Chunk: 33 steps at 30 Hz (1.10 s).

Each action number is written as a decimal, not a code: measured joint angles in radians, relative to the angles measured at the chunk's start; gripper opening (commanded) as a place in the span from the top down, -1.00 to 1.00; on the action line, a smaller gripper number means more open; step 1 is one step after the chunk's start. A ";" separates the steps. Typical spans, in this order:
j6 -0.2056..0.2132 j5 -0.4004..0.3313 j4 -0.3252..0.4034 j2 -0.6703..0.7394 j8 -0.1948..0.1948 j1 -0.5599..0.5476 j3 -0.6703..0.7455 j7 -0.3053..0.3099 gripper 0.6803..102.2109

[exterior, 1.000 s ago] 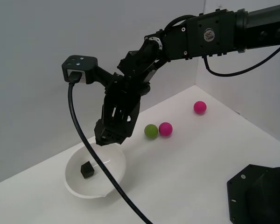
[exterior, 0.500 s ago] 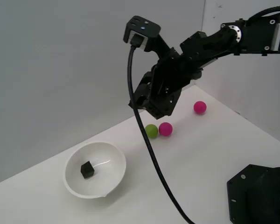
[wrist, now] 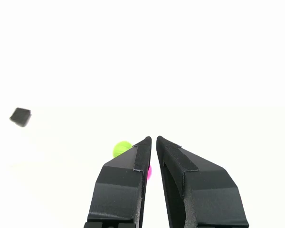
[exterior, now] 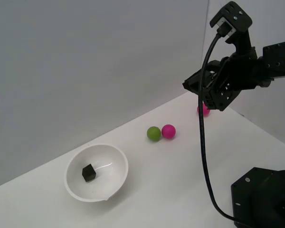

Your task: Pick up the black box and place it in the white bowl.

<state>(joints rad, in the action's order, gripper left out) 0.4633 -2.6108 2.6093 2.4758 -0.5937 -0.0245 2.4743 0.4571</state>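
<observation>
The black box point(exterior: 89, 172) lies inside the white bowl point(exterior: 115, 159) at the exterior view's lower left. In the wrist view the box point(wrist: 20, 116) shows as a small dark square; the bowl is washed out there. My gripper point(exterior: 208, 95) hangs high in the air at the exterior view's right, far from the bowl. In the wrist view the gripper point(wrist: 154, 138) has its fingertips nearly touching and holds nothing.
A green ball point(exterior: 153, 133) and a pink ball point(exterior: 168, 131) touch mid-table. A second pink ball point(exterior: 204, 110) sits partly behind the gripper. The black robot base block point(exterior: 263, 197) stands at the lower right. A black cable point(exterior: 202, 152) hangs from the wrist camera.
The arm has swung from just above the bowl up and toward the exterior view's right. The box stays in the bowl, unmoved.
</observation>
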 measured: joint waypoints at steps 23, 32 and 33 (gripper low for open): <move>0.032 -0.178 0.178 0.362 0.021 0.149 0.360 -0.063 0.96; 0.014 -0.179 0.183 0.511 0.032 0.201 0.512 0.055 0.96; 0.011 -0.181 0.186 0.529 0.032 0.204 0.529 0.064 0.96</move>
<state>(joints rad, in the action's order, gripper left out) 0.4740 -2.7918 2.7949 3.0051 -0.5614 0.1795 3.0035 0.5216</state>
